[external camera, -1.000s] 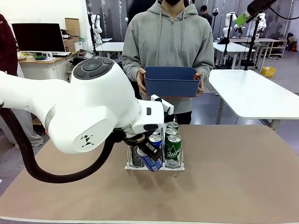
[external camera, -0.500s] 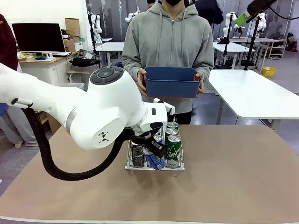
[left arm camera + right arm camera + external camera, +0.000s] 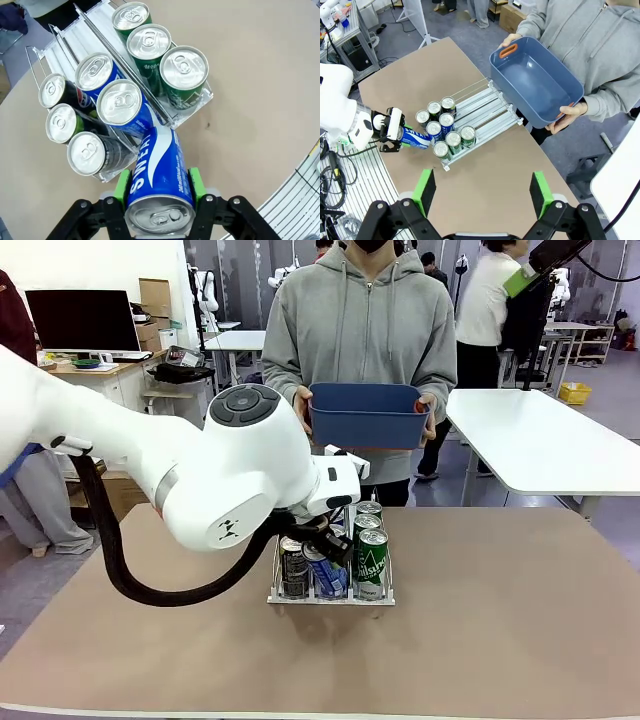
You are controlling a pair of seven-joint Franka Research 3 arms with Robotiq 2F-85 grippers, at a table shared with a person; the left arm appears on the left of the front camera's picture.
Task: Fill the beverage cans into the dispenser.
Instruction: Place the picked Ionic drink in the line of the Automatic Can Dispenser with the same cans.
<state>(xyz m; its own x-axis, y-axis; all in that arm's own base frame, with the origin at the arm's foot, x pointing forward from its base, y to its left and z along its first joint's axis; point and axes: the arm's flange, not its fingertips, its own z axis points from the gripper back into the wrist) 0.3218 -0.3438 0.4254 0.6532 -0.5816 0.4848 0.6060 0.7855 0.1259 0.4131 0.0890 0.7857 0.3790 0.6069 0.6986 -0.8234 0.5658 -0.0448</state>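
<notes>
Left wrist view: the left gripper [image 3: 159, 200] rises from six o'clock with its green pads [image 3: 122, 186] clamped on either side of a blue can [image 3: 158, 175] with white lettering. The can is tilted, its far end at the near end of the middle lane of the rack [image 3: 67, 37], which sits toward eleven o'clock. That lane already has two blue cans [image 3: 120, 104], the lane beside it three green cans [image 3: 184, 70], and the other outer lane three dark cans [image 3: 86, 151]. Whether the held can's far end touches the rack floor is hard to tell.

Right wrist view: the right gripper [image 3: 482, 192] hangs high above the table [image 3: 485, 165], jaws spread wide and empty. At one o'clock a person [image 3: 600, 40] holds a blue tub [image 3: 535, 82] in both hands.
</notes>
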